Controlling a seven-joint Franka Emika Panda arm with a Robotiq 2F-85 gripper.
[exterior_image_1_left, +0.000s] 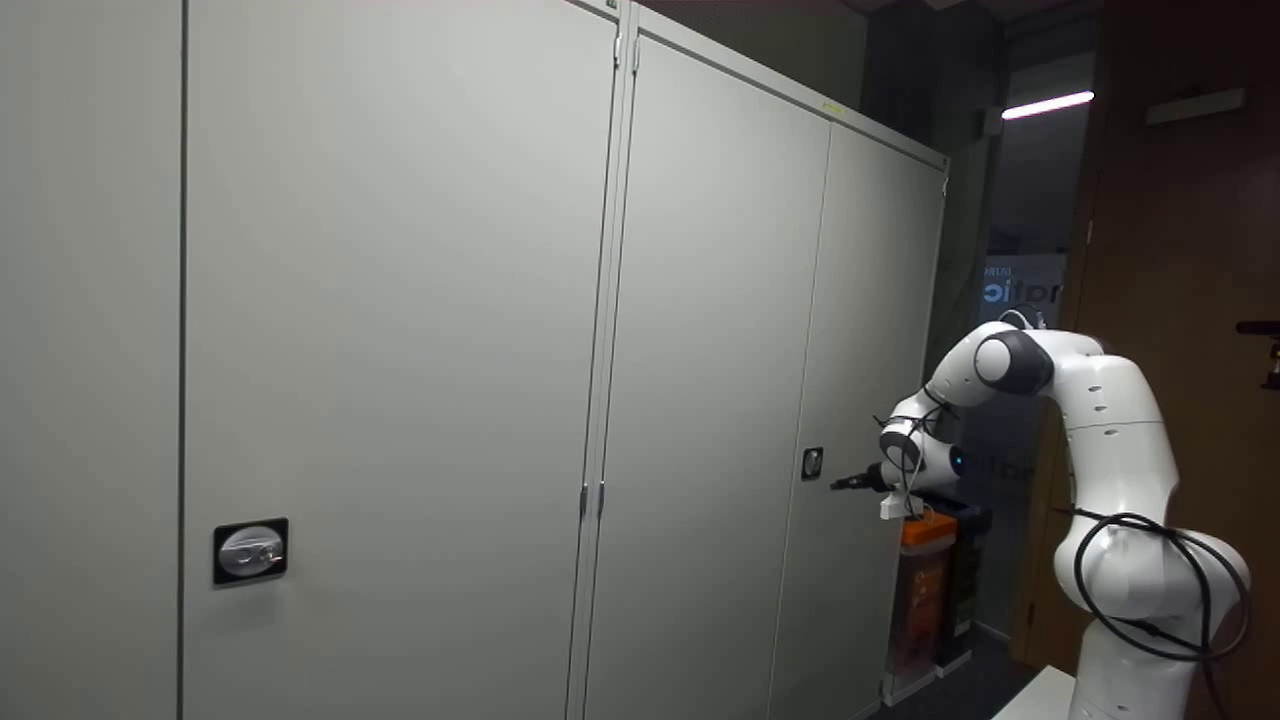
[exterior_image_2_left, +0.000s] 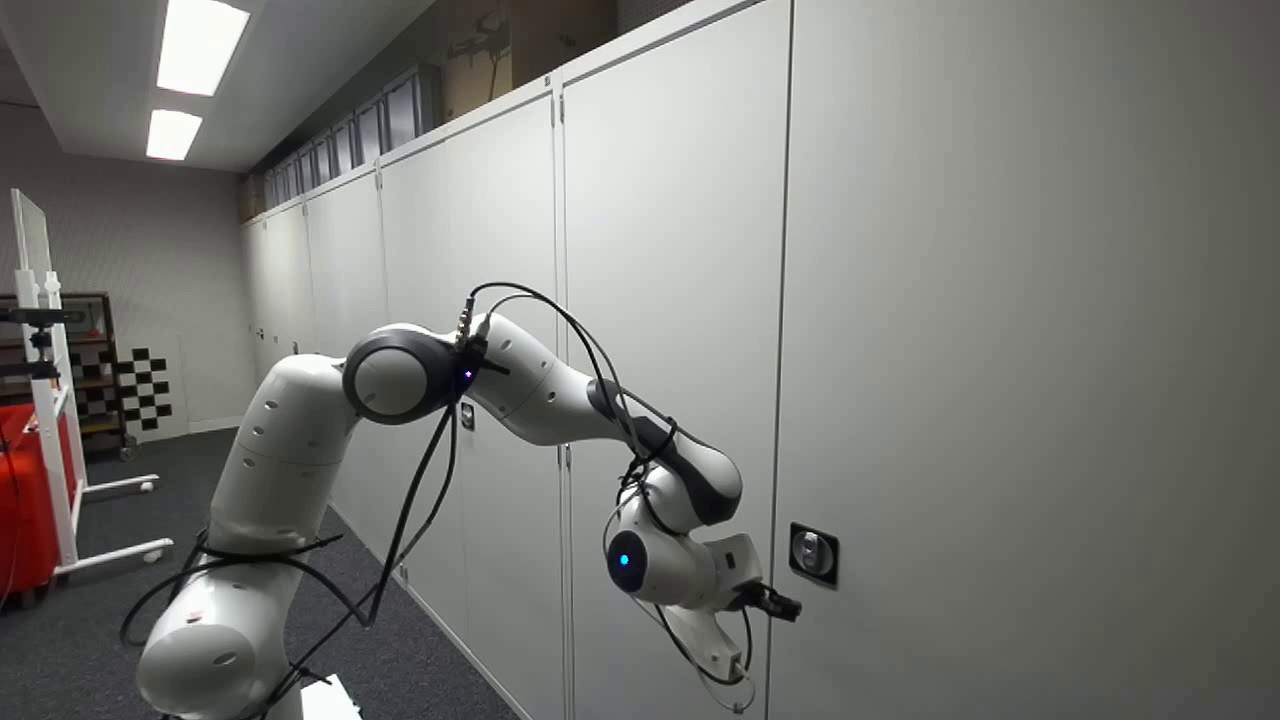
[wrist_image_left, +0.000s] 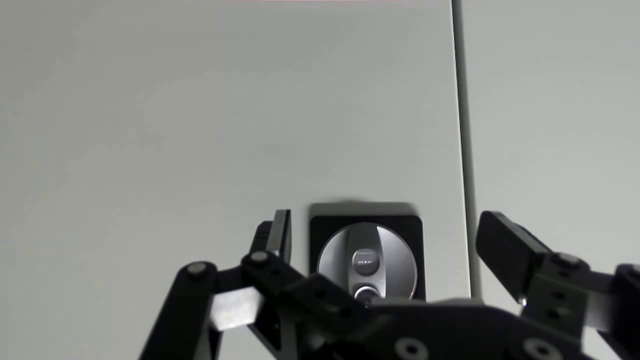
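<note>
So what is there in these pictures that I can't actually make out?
Round handle, lower part: hidden behind the gripper in the wrist view.
Badge on that handle: lettering too small to read, wrist view.
Robot arm: its foot is cut off by the bottom edge in both exterior views.
Behind the cabinet doors: hidden in every view by the closed doors.

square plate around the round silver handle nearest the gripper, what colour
Black; the square plate shows best in the wrist view.
</note>
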